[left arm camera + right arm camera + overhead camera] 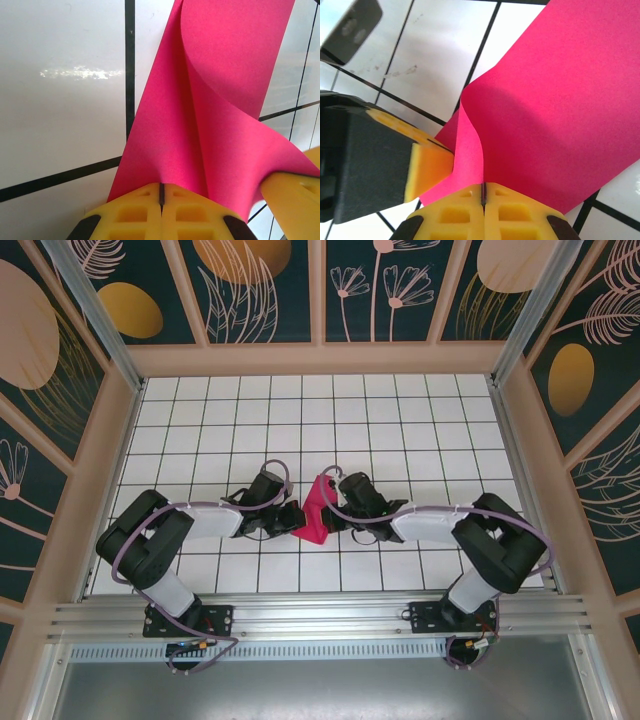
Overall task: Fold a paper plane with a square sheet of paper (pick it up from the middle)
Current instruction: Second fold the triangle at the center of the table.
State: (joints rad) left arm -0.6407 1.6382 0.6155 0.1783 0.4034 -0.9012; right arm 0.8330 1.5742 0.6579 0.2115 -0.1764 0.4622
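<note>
- We are pinching the square sheet of paper (313,510) with both hands at once. The left hand (161,192) is closed on it, yellow pads pressed together with the pink paper coming out from between them.
- The right hand (483,192) is likewise clamped shut on the sheet, just beside the left one.
- The sheet is standing up between the two hands over the middle of the worktop (400,420), nearer its near edge than its far one. It is bowing into a soft curl with no sharp crease showing. We cannot tell whether its lower edge is touching the tiles.
- We are judging that the two halves need bringing level before any pressing, so that the centre crease runs straight.
- We are treating the thin paper as liable to slip or tear, so slow, matched movement of both hands seems wise.
</note>
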